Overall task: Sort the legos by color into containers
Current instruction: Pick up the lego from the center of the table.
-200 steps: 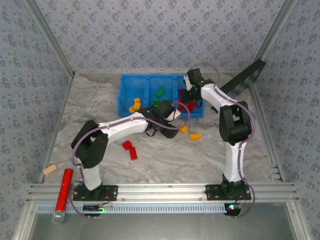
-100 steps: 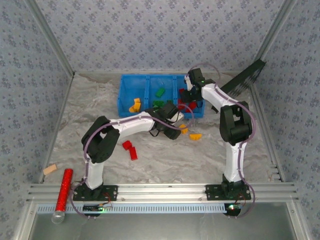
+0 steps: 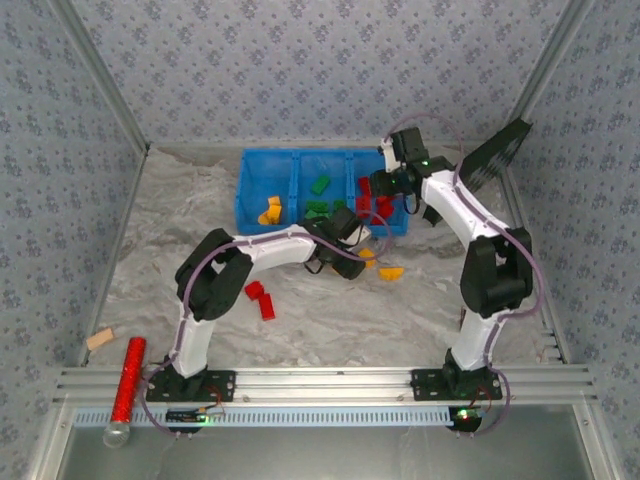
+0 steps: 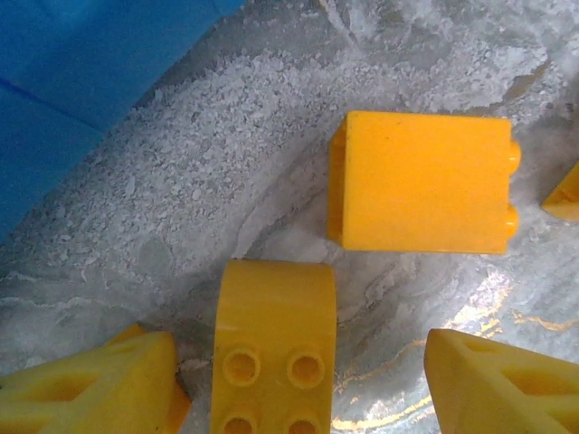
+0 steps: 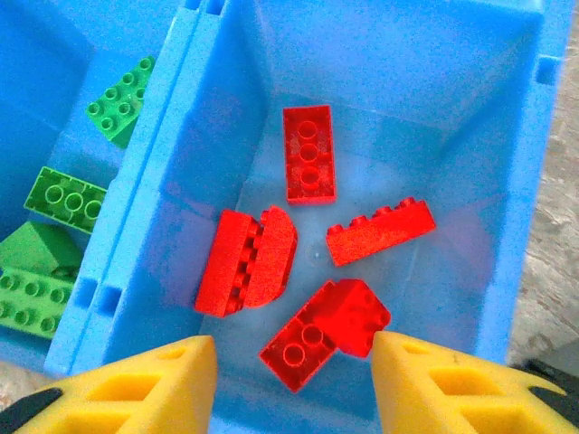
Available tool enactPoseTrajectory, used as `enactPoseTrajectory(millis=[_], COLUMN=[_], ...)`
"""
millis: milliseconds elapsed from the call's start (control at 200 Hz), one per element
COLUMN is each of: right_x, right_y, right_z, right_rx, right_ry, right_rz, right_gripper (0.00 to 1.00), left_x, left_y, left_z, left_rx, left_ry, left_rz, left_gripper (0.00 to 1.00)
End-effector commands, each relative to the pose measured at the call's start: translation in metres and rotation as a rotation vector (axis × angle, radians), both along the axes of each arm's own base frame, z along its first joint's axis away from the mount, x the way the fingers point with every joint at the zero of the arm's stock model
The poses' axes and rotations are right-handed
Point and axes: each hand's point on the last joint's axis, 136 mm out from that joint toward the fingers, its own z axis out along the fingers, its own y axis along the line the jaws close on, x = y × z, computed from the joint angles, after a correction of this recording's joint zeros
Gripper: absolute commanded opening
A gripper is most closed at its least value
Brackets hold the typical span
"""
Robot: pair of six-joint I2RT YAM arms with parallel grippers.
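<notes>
One yellow lego, on the table at six o'clock from the containers, is framed by the open left gripper, long axis one-to-seven; the right gripper is held open over red legos.

Overhead camera: fixed high and behind the arm bases, facing forward and down. It takes in the whole tabletop, the blue tray at the far side and both arms, from a distance.

Left wrist camera: faces almost straight down, very close to the tabletop. The fingertips of the left end effector sit at the lower corners of its view and a tray corner at the upper left. It shares the yellow bricks just in front of the tray with the overhead view.

Right wrist camera: on the right end effector, it looks down into the tray from close above. It shares the red bricks and green bricks with the overhead view.
</notes>
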Motion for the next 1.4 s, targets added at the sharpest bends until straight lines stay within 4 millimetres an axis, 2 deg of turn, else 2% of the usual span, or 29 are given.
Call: enactPoseTrajectory(millis=[0, 220, 435, 715, 840, 1014, 1124, 1224, 1394], right_x=[-0.017, -0.026, -0.028, -0.032, -0.033, -0.035, -0.039, -0.042, -0.055], right_y=[-0.011, -0.022, -0.026, -0.029, -0.032, -0.034, -0.035, -0.037, -0.037], right_z=[0.010, 0.019, 0.027, 0.031, 0.030, 0.029, 0.034, 0.039, 0.042], right_rx=[0.002, 0.004, 0.016, 0.011, 0.006, 0.007, 0.009, 0.012, 0.033], right_ry=[0.001, -0.014, -0.027, -0.029, -0.028, -0.029, -0.037, -0.044, -0.039], right_rz=[-0.039, -0.070, -0.083, -0.093, -0.101, -0.109, -0.108, -0.110, -0.113], right_gripper=[0.50, 0.51, 0.51, 0.51, 0.51, 0.51, 0.51, 0.51, 0.51], left_x=[-0.002, -0.019, -0.040, -0.051, -0.056, -0.067, -0.075, -0.081, -0.072], left_y=[-0.007, -0.005, 0.004, 0.017, 0.020, 0.022, 0.027, 0.034, 0.049], left_z=[-0.013, -0.026, -0.038, -0.045, -0.044, -0.045, -0.034, -0.015, 0.038], left_rx=[-0.002, 0.024, 0.086, 0.134, 0.140, 0.165, 0.156, 0.130, 0.096], left_ry=[0.030, 0.071, 0.079, 0.091, 0.095, 0.111, 0.115, 0.109, 0.000], left_rz=[0.003, -0.015, -0.019, 0.018, 0.017, 0.014, 0.025, 0.044, 0.079], left_gripper=[0.72, 0.61, 0.59, 0.49, 0.42, 0.27, 0.24, 0.22, 0.21])
